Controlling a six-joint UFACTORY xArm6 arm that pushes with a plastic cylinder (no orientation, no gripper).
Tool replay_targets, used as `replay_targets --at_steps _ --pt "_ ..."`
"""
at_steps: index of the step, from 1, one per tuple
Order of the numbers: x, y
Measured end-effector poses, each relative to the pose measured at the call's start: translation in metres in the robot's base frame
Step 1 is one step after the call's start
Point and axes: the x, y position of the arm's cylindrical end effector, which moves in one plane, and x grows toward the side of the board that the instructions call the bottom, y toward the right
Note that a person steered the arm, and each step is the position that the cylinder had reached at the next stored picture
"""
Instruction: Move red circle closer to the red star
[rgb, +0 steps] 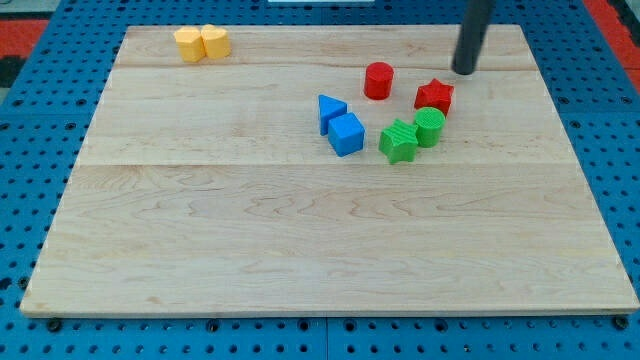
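Note:
The red circle (378, 80) stands on the wooden board, right of centre near the view's top. The red star (434, 97) lies a short gap to its right and slightly lower; the two are apart. My tip (465, 71) is at the end of the dark rod, above and to the right of the red star and well right of the red circle, touching neither.
A green circle (430, 126) sits just below the red star, touching a green star (399, 142). A blue triangle (331, 110) and a blue cube (347, 135) lie left of them. Two yellow blocks (201, 43) sit at the top left. The wooden board (300, 230) rests on a blue pegboard.

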Motion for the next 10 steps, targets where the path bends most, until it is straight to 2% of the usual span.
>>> replay_targets --at_steps 1,2,3,4,5,6,7,8,9,10 --pt "0.039 0.0" --pt "0.039 -0.033" --pt "0.039 -0.041" --pt "0.06 -0.006" --pt "0.108 -0.007" --pt "0.113 -0.041" --pt "0.102 -0.053" --pt "0.135 -0.049" --pt "0.155 -0.087" --pt "0.155 -0.09"
